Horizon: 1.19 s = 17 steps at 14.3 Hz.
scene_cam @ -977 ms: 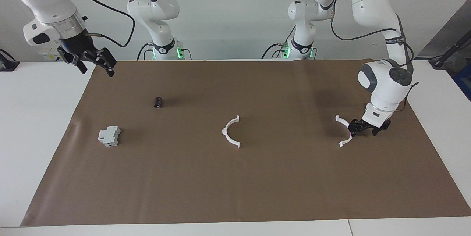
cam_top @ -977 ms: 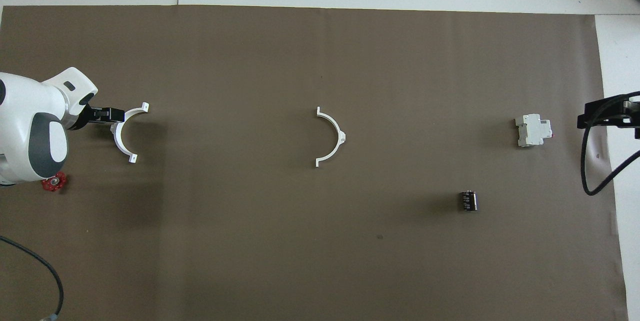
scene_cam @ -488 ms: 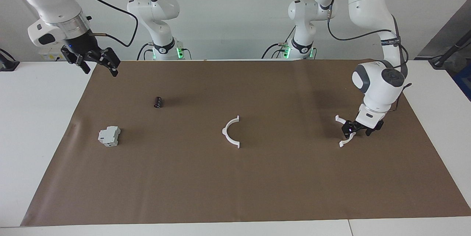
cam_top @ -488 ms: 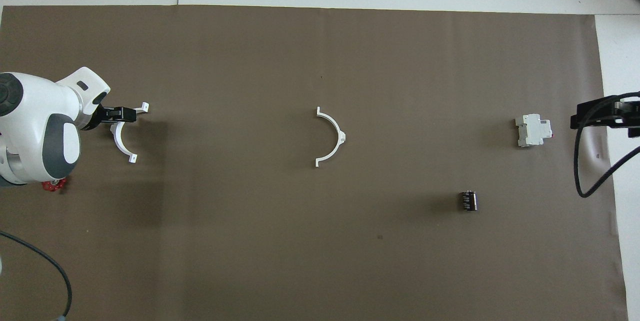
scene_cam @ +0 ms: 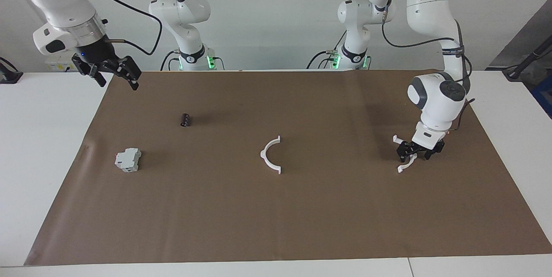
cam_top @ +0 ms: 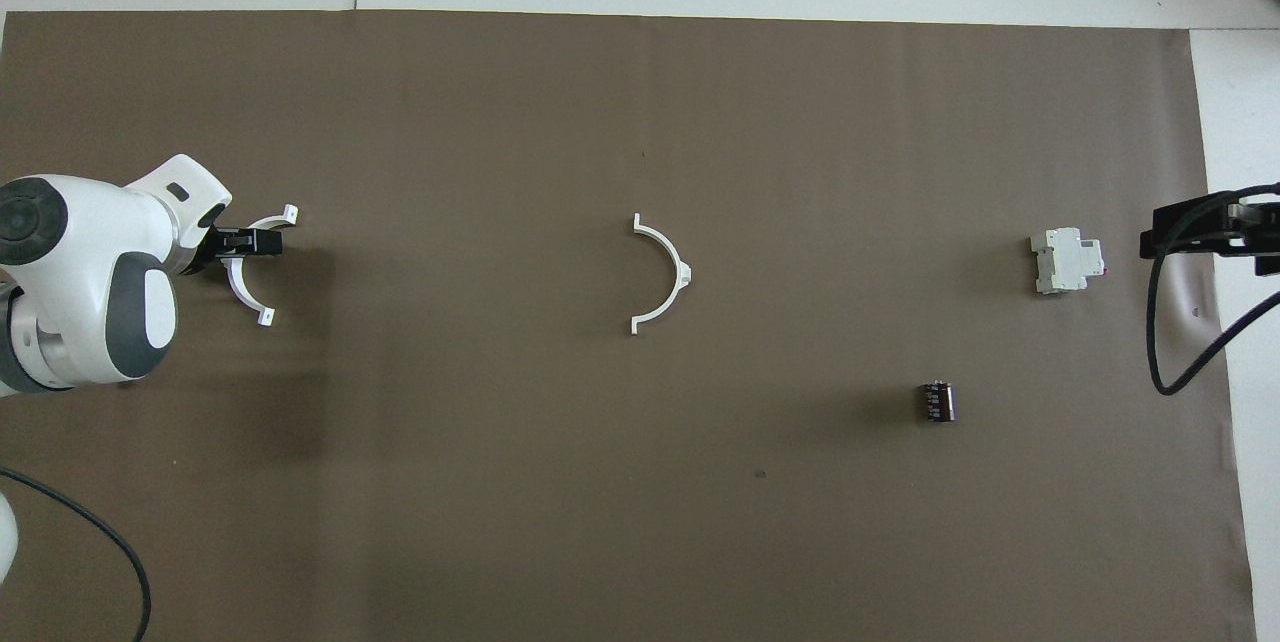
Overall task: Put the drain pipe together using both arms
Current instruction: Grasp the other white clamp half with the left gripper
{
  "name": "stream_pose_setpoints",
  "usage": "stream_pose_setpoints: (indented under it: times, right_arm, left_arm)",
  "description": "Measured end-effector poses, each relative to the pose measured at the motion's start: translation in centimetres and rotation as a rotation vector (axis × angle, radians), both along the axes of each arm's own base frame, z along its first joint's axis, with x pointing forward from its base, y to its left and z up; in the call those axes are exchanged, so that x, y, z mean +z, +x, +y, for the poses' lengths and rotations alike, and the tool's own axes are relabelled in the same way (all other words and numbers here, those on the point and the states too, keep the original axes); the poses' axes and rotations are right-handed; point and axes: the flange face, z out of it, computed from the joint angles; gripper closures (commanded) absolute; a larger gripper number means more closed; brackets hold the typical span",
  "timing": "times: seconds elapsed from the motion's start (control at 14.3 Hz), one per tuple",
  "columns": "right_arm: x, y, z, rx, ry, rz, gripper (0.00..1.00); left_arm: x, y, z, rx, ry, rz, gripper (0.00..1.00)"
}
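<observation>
You see the left pincer [scene_cam: 410, 152] low at one white half-ring [scene_cam: 403, 156] near the left arm's end of the bench [scene_cam: 26, 139], its fingers spread and straddling the ring's arc. The second half-ring [scene_cam: 271, 155] lies flat mid-mat, well apart. The right pincer [scene_cam: 113, 75] hangs open above the brown mat's [scene_cam: 302, 216] edge at the right arm's end. A grey-white block [scene_cam: 127, 159] and a dark cylinder [scene_cam: 185, 119] lie toward that end.

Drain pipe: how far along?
Done: nothing joined. The two half-rings lie apart, one mid-mat, one at the left arm's end. In hand: left gripper, open, is down over that half-ring. Right gripper waits, open. Left: grasp both, mate them.
</observation>
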Motion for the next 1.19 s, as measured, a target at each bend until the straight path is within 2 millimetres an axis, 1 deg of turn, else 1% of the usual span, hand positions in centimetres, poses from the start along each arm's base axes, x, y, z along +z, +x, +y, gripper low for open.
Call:
stream_pose_setpoints:
  times: [0.14, 0.35, 0.42, 0.49, 0.63, 0.7, 0.77, 0.84, 0.91, 0.98, 1.19]
  right_arm:
    - [0.0, -0.1, -0.6, -0.011, 0.0, 0.001, 0.0]
    - [-0.1, -0.1, -1.0, -0.019, 0.001, 0.001, 0.0]
    - [-0.1, -0.1, -1.0, -0.018, 0.001, 0.002, 0.0]
    - [-0.1, -0.1, -1.0, -0.018, 0.001, 0.002, 0.0]
    - [-0.1, -0.1, -0.9, -0.017, 0.001, 0.002, 0.0]
    - [-0.1, -0.1, -0.8, -0.015, 0.001, 0.002, 0.0]
    - [-0.1, -0.1, -0.7, -0.012, 0.001, 0.002, 0.0]
    - [-0.1, -0.1, -0.6, -0.01, 0.001, 0.002, 0.0]
    - [-0.1, -0.1, -0.5, -0.008, 0.001, 0.002, 0.0]
    - [-0.1, 0.0, -0.4, -0.007, 0.001, 0.002, 0.0]
    - [-0.1, 0.0, -0.4, -0.007, 0.001, 0.002, 0.0]
  left_arm:
    - [0.0, 0.0, 0.0, -0.002, 0.0, 0.0, 0.0]
    - [0.0, 0.0, 0.0, -0.002, 0.0, 0.0, 0.07]
    - [0.0, 0.0, -0.1, -0.003, 0.0, -0.002, 0.13]
    - [0.0, -0.1, -0.2, -0.005, 0.0, -0.008, 0.19]
    - [-0.5, -0.5, -0.3, -0.009, 0.0, -0.036, 0.46]
    - [-0.5, -0.7, -0.3, -0.009, 0.001, -0.055, 0.64]
    - [-0.6, -0.9, -0.2, -0.008, 0.002, -0.065, 0.8]
    - [-0.6, -1.0, -0.1, -0.008, 0.003, -0.069, 0.9]
    - [-0.6, -1.1, -0.1, -0.008, 0.003, -0.069, 0.97]
    - [-0.6, -1.1, 0.0, -0.008, 0.003, -0.07, 1.0]
    - [-0.6, -1.2, 0.0, -0.009, 0.004, -0.071, 1.0]
